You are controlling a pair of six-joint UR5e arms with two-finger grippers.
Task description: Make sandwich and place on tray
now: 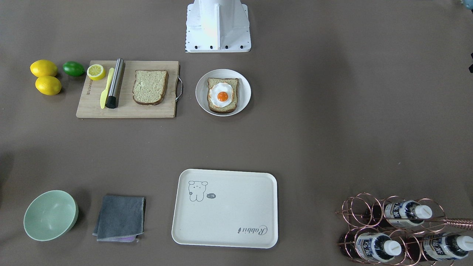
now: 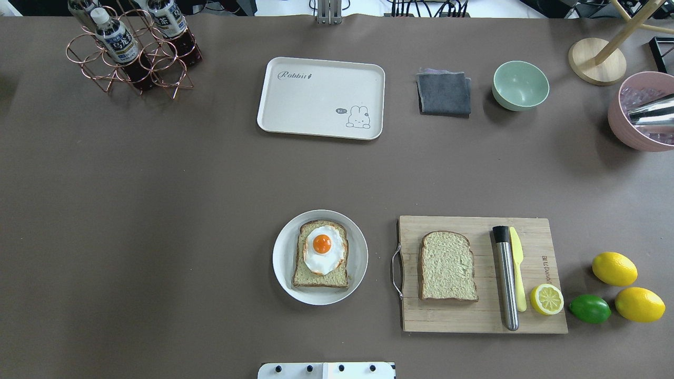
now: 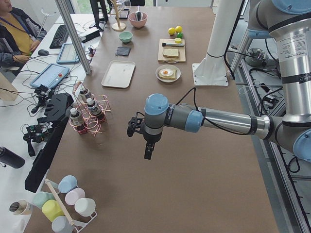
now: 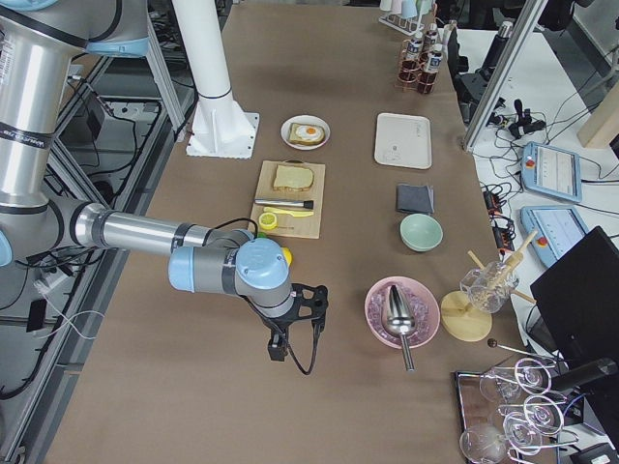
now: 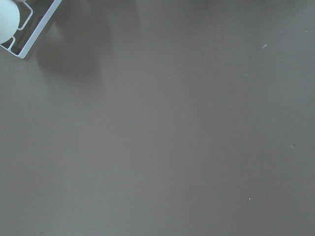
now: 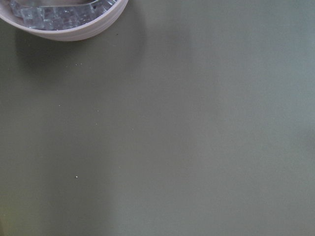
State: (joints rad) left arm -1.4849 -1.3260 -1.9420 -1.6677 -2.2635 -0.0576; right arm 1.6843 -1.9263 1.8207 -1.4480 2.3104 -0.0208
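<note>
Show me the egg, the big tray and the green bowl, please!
egg (image 2: 321, 244): overhead view, on its orange yolk.
tray (image 2: 316, 102): overhead view, on its bare middle.
green bowl (image 2: 520, 84): overhead view, on the inside of its hollow.

A long surface (image 3: 194, 194) under matte brown covering. Along its far edge a white desk (image 3: 12, 121) carries a keyboard (image 3: 61, 35), tablets (image 3: 48, 75) and cables (image 3: 22, 74); an aluminium post (image 3: 73, 34) rises there.

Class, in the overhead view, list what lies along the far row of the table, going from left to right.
In order: bottles → tray → grey cloth → green bowl → pink bowl.
</note>
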